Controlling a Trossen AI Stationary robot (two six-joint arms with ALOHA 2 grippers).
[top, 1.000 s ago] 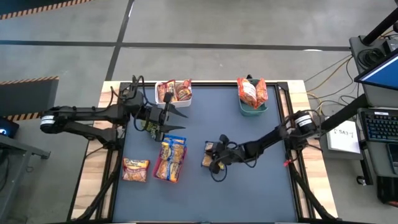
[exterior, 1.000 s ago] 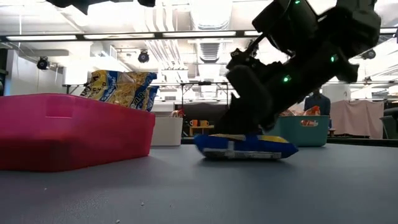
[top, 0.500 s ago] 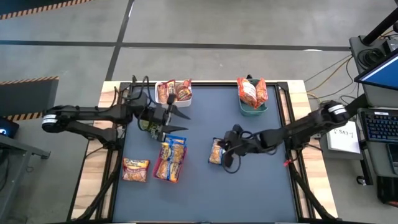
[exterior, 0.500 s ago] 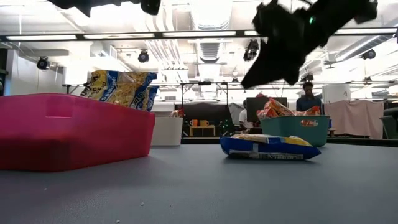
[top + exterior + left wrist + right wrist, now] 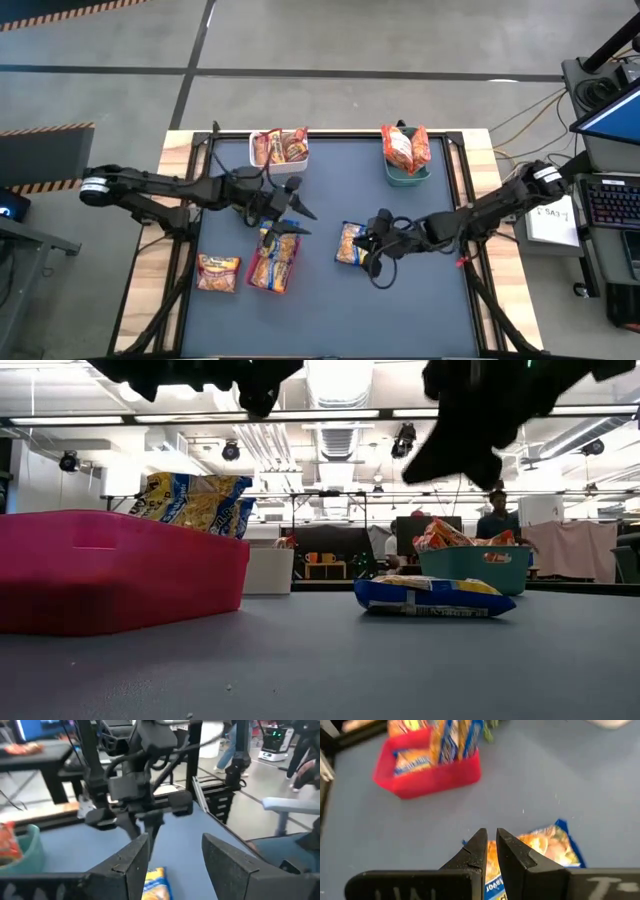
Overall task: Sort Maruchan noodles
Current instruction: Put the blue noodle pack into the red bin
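One Maruchan noodles packet [image 5: 349, 243], yellow with blue trim, lies flat on the blue mat [image 5: 400, 300]; it also shows in the low view [image 5: 435, 595]. My right gripper [image 5: 366, 245] hangs shut just above its right end [image 5: 491, 837], clear of it. My left gripper [image 5: 300, 222] stands open in the air [image 5: 175, 855] over the far end of the red tray [image 5: 262, 277], where blue-trimmed packets [image 5: 277, 250] stand on edge. Another packet [image 5: 217, 272] lies flat to the left of the tray.
A white bin [image 5: 280, 148] with packets stands at the far left, and a teal bin [image 5: 407, 155] with orange-red packets at the far right. A small green plant [image 5: 243, 203] sits under my left arm. Bare mat lies near the front edge.
My right gripper, shut throughout, has risen off the blue-trimmed packet and drawn back toward the table's right edge; the packet has slid a little to the right and lies flat. My left gripper has moved down and toward the table's right, over the red tray, rolling as it went.
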